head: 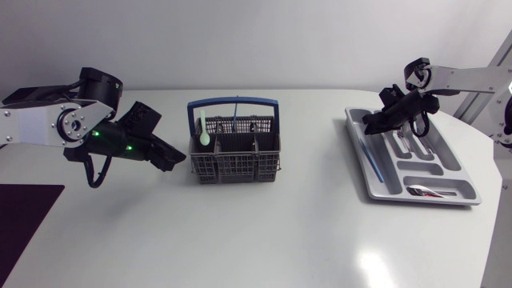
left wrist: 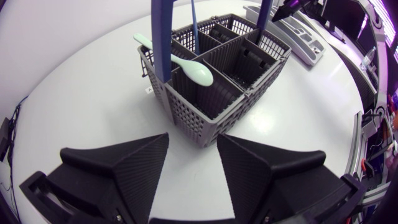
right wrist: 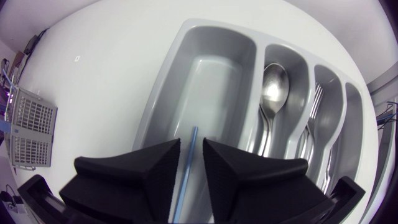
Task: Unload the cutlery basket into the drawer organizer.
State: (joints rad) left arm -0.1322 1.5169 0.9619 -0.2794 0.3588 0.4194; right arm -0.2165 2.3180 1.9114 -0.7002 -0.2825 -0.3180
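The grey cutlery basket (head: 234, 152) with a blue handle stands mid-table. A pale green spoon (head: 205, 132) and a thin blue utensil (head: 236, 112) stick out of it. My left gripper (head: 170, 159) hovers just left of the basket, open and empty; in the left wrist view the basket (left wrist: 205, 106) and green spoon (left wrist: 186, 65) lie ahead of its fingers (left wrist: 193, 140). My right gripper (head: 370, 123) hangs over the grey drawer organizer (head: 460, 172). Its fingers (right wrist: 191, 144) stand slightly apart over a blue utensil (right wrist: 186, 171) lying in the organizer's wide compartment (right wrist: 211, 81).
Metal spoons (right wrist: 275, 84) and forks (right wrist: 317, 106) lie in the organizer's narrower compartments. A small silvery and red item (head: 428, 192) sits in its front cross compartment. A dark mat (head: 24, 212) covers the table's front left corner.
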